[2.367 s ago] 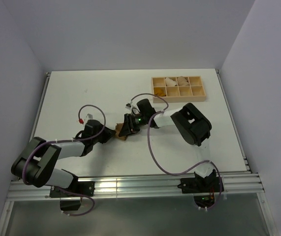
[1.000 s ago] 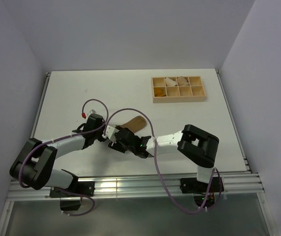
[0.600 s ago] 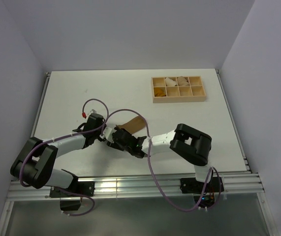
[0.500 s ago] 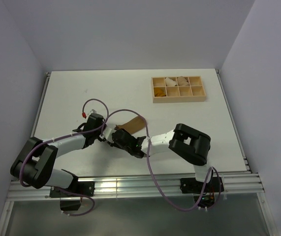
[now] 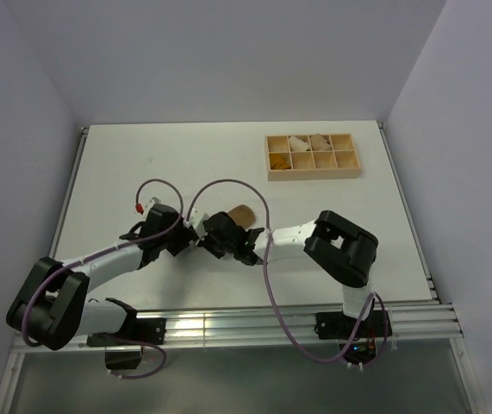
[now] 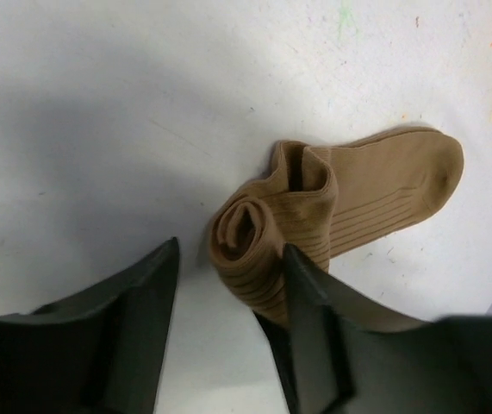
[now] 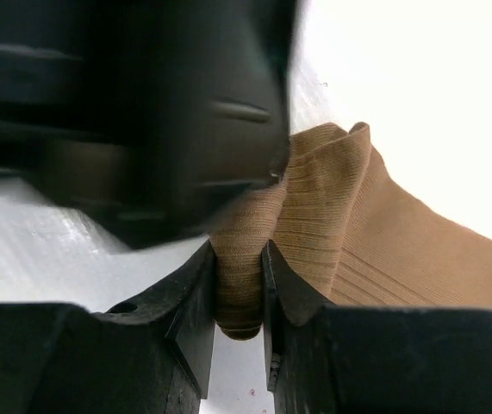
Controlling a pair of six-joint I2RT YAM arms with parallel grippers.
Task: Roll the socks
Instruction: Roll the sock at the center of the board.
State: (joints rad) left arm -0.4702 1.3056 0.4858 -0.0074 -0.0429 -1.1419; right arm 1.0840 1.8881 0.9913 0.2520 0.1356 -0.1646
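One tan-brown ribbed sock [image 6: 375, 185] lies on the white table, its cuff end wound into a tight roll [image 6: 250, 237] and its toe flat. My left gripper [image 6: 233, 252] is open, its fingers standing either side of the roll's end; the right finger [image 6: 314, 293] touches the fabric. My right gripper [image 7: 239, 260] is shut on the rolled part of the sock [image 7: 241, 289]. From above, both grippers meet at the roll, left gripper [image 5: 191, 235] and right gripper [image 5: 217, 231], with only the sock's toe [image 5: 242, 212] showing. The blurred black left gripper [image 7: 142, 103] fills the upper right wrist view.
A wooden compartment tray [image 5: 312, 171] sits at the far right of the table with pale and orange bundles in some cells. Purple cables [image 5: 228, 185] loop over both arms near the sock. Grey walls border the table on three sides.
My left gripper has opened off the roll while my right gripper has shut on it. Both grippers and the sock shifted slightly toward the near edge, and less of the flat sock shows.
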